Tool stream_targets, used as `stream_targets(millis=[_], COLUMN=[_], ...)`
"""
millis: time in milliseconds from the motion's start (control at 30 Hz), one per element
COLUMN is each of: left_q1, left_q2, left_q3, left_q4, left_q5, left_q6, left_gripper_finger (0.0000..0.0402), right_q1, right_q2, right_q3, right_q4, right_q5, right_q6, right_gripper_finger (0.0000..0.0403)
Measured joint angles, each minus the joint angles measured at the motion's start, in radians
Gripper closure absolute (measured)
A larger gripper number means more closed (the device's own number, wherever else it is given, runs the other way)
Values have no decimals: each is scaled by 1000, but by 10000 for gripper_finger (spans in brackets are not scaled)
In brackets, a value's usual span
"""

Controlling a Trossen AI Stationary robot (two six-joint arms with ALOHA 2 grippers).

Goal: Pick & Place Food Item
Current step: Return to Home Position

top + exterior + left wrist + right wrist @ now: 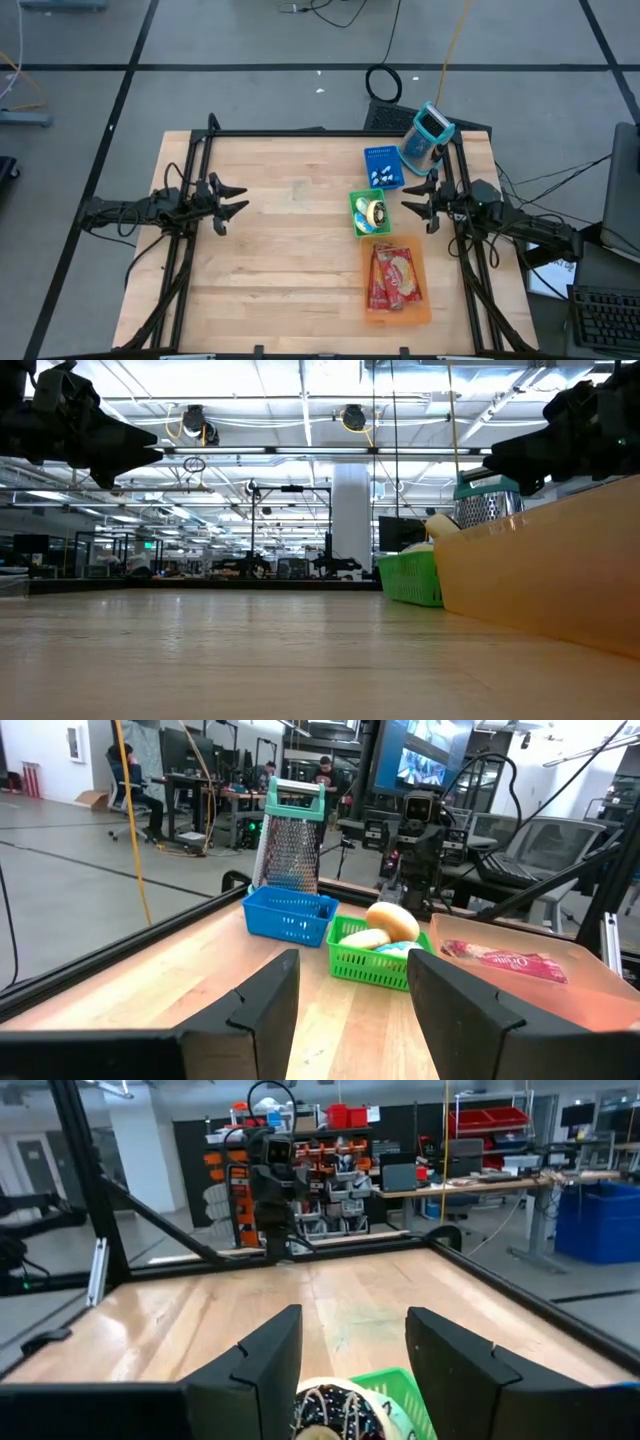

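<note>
Worktop (280, 250) right edge: blue bin (385, 160), green bin (354, 203), orange bin (367, 292); L hand (238, 200) near left edge, R hand (410, 198) beside bins, both spread apart.

Two matte-black arms on screen, dark from base to tip.
Left arm (130, 210) at mid left, right arm (520, 222) at mid right, thin black cables (560, 176) looping off both; left tool (240, 199) and right tool (408, 200) end in pointed prongs, fingers (265, 1010) broad, angular slabs up close.

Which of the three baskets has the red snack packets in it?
The orange bin, the biggest of the row: the red packets lie flat in it. The green bin and the blue bin hold none.
</note>
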Motion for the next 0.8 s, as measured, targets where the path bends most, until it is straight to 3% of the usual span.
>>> stream_targets(millis=[800], left_q1=[0], left_q2=[0], left_q3=[0], left_q4=[0], left_q5=[0], left_q6=[0], left_gripper_finger=[215], right_q1=[0], right_q2=[0], right_q3=[-2], right_q4=[1], right_q5=[-1], right_q6=[41], right_gripper_finger=[234])
